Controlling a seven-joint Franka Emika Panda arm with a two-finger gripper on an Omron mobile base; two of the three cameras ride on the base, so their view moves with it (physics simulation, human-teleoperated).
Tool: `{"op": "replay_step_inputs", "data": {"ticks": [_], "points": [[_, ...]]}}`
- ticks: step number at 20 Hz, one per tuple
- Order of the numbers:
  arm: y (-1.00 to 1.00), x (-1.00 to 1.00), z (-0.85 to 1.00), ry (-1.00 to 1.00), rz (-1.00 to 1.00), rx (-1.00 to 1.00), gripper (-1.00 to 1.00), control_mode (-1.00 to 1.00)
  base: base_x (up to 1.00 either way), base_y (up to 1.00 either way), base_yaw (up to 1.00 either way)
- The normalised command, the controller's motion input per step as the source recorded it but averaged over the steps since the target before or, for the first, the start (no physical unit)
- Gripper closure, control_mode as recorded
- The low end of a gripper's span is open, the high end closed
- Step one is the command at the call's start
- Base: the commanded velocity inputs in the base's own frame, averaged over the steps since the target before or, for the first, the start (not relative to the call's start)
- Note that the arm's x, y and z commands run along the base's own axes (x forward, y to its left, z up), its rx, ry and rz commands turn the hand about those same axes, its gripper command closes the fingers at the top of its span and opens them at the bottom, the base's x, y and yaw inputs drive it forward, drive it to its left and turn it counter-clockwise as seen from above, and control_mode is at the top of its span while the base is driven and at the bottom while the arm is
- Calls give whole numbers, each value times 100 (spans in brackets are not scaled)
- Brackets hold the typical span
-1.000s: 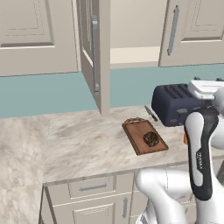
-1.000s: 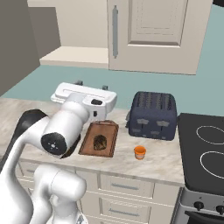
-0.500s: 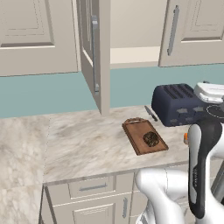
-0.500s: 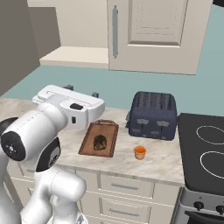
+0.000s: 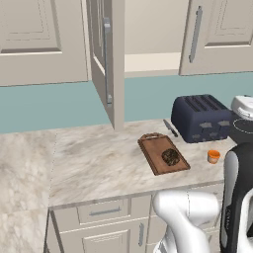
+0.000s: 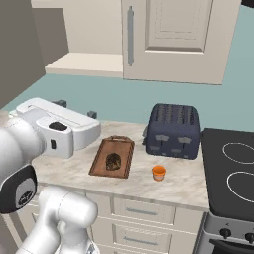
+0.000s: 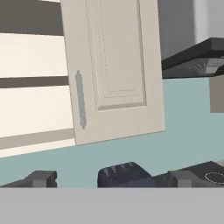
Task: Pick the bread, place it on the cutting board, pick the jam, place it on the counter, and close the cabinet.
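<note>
The tool (image 7: 109,179) points up at the cabinet (image 7: 113,70); its two dark fingertips (image 7: 41,178) stand well apart at the bottom of the hand view with nothing between them, so it is spread and empty. In the right base view the tool (image 6: 74,107) sits at the end of the white hand, left of the toaster (image 6: 173,130) and above the back of the surface (image 6: 183,181).

Taking the toaster as the landmark: it is a dark blue, boxy thing standing at the back of the surface, against the teal wall. The cutting board (image 6: 113,157) lies flat just left of it, its handle end toward the wall. The bread (image 6: 113,160) rests on the board, near the middle, a dark lumpy loaf. The jam (image 6: 158,172) stands upright on the surface in front of the toaster, apart from the board and closer to the front edge. A small dark knife (image 5: 170,128) lies just left of the toaster, behind the board. To the toaster's right is a black stove (image 6: 230,173).

Above and left of the toaster the cabinet (image 5: 111,59) has one door swung out edge-on, its cream shelf (image 5: 150,63) showing inside; the neighbouring door directly above the toaster is shut.
</note>
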Motion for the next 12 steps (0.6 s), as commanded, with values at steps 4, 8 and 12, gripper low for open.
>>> {"op": "replay_step_inputs", "data": {"ticks": [4,8,12], "points": [[25,-41,0,-1,-1,-3,-100,-100,0,0,0],[27,-37,0,-3,0,-3,-100,-100,0,0,0],[26,-25,0,-9,0,-5,-100,-100,0,0,0]]}}
